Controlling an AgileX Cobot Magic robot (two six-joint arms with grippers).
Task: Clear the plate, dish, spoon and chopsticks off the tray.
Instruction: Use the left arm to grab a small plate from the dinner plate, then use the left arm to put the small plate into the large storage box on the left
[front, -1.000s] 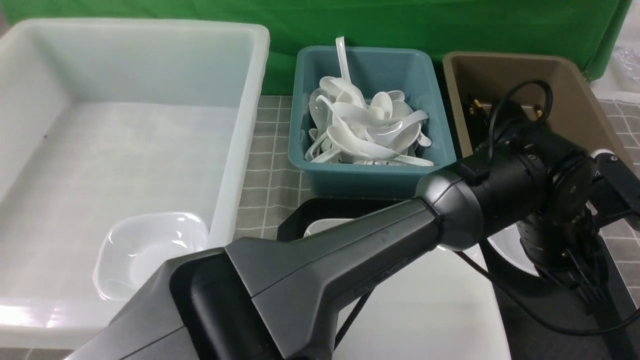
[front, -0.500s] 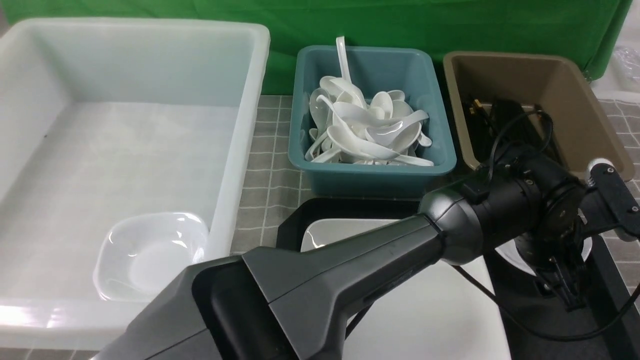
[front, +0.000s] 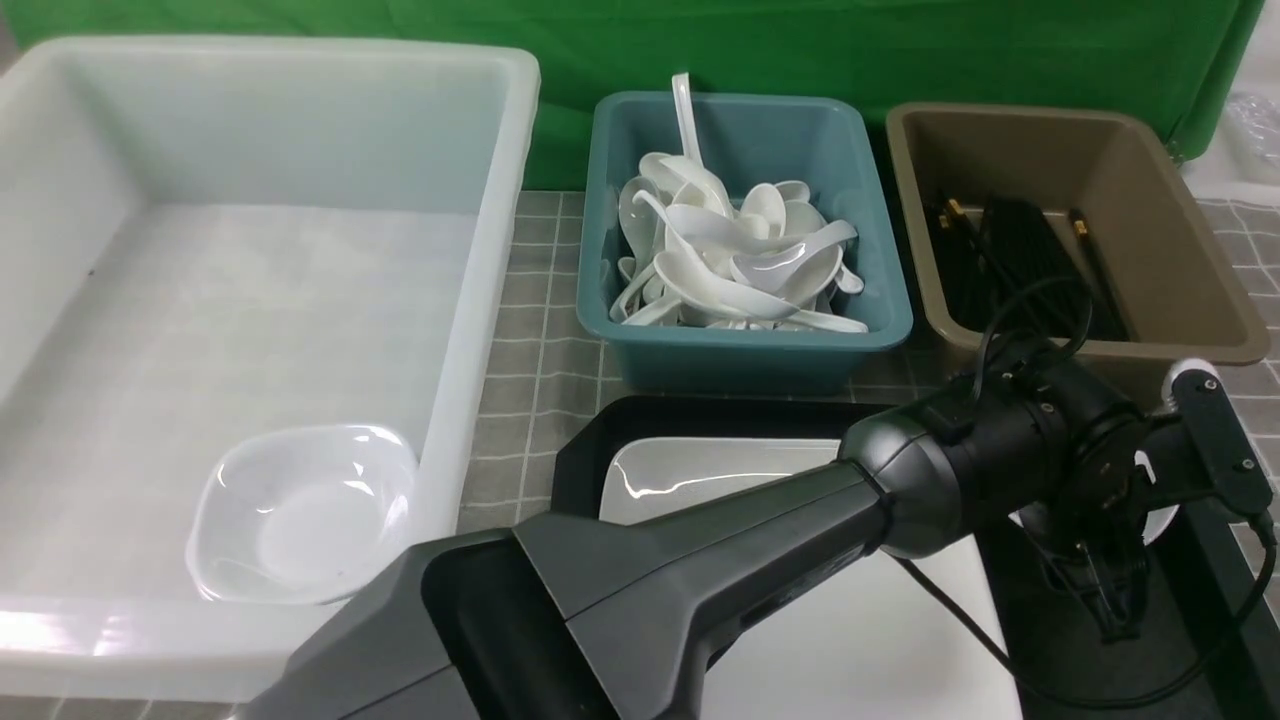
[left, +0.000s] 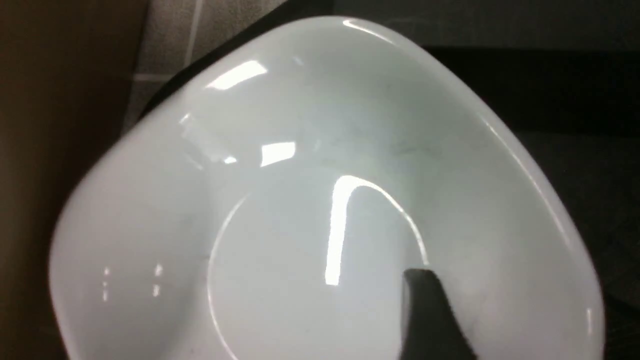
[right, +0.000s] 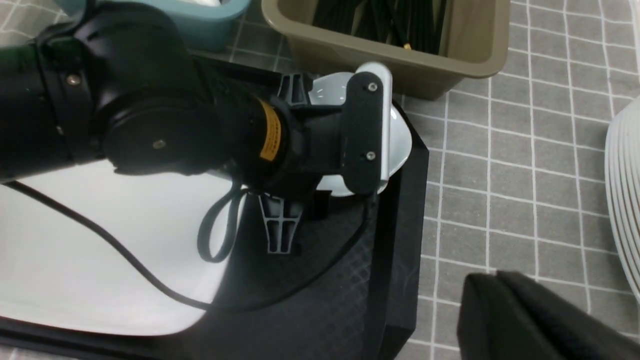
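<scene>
The left gripper (front: 1112, 600) hangs point-down over the far right corner of the tray (front: 578, 452), at the dish (left: 320, 150). One finger (left: 425, 315) sits inside the bowl, near its wall. The other finger is outside the left wrist view, so whether the jaws pinch the rim cannot be told. The right gripper (right: 495, 300) hovers off the tray's right side with its fingers pressed together, holding nothing.

The dish is small, deep, glossy white, and squarish with rounded corners. It rests on the textured black tray, just beside the large flat white plate (front: 700, 470) that fills the tray's left part.

Behind the tray stand a teal bin (front: 745, 345) heaped with white soup spoons (front: 730, 260) and a brown bin (front: 1180, 270) holding black chopsticks (front: 1030, 260). On the left, a white tub (front: 480, 300) contains a second dish (front: 300, 510). Everything stands on a grey checked tablecloth (front: 540, 360), with a green backdrop (front: 900, 50) behind. A stack of white plates (right: 625, 190) lies to the right.
</scene>
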